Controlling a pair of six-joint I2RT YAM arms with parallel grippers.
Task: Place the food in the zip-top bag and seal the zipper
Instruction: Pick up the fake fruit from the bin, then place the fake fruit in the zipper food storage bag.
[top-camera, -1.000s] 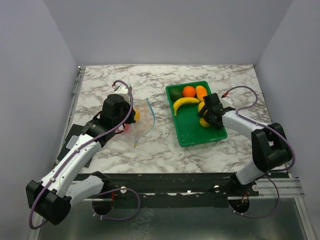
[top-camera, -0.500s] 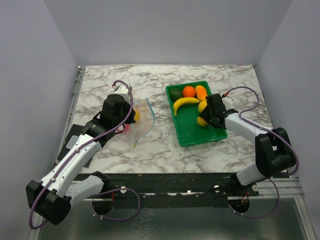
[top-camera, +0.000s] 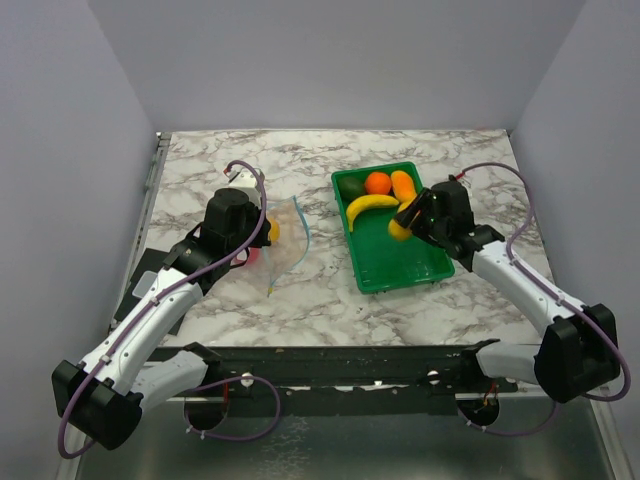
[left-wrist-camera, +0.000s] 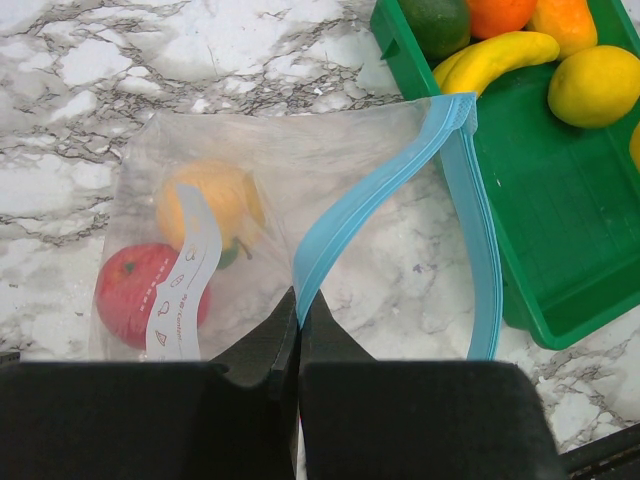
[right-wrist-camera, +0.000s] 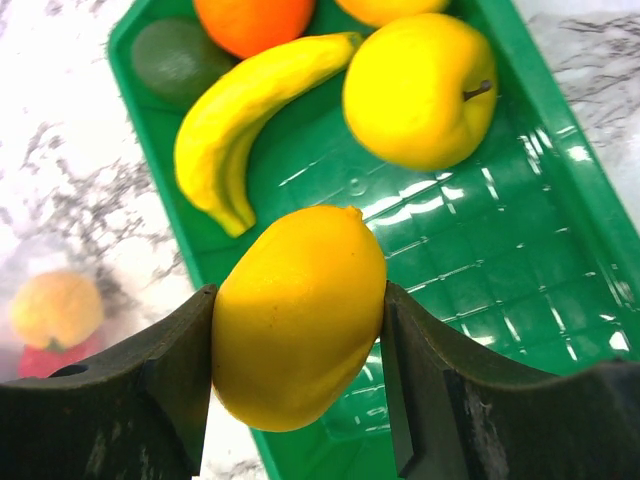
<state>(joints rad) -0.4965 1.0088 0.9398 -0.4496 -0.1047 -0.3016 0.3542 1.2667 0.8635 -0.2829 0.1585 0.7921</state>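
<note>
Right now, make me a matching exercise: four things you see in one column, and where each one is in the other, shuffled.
Things:
1. lemon
2. banana
3. red fruit
4. zipper

Places:
A. inside the bag
B. pinched by the left fingers
C. lying in the tray
D. held between the right fingers

Pairs: 1-D, 2-C, 3-A, 4-B
</note>
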